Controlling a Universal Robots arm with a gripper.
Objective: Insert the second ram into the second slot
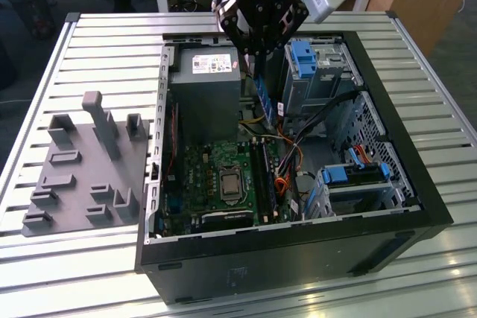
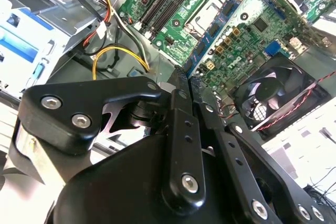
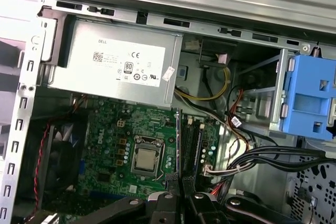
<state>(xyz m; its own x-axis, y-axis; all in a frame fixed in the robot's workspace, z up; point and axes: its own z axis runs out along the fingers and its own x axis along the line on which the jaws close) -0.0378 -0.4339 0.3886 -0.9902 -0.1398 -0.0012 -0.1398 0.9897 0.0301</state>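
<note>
Black gripper (image 1: 255, 65) clamped on thin blue RAM circuit-board stick (image 1: 263, 96), held above green motherboard (image 1: 201, 176) inside open black computer case (image 1: 298, 240).

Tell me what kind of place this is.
Probably a robotics lab or test bench for computer assembly: an open desktop computer case sits on a slatted metal table, a grey fixture block lies beside it, and the gripper holds the second ram above the motherboard.
</note>
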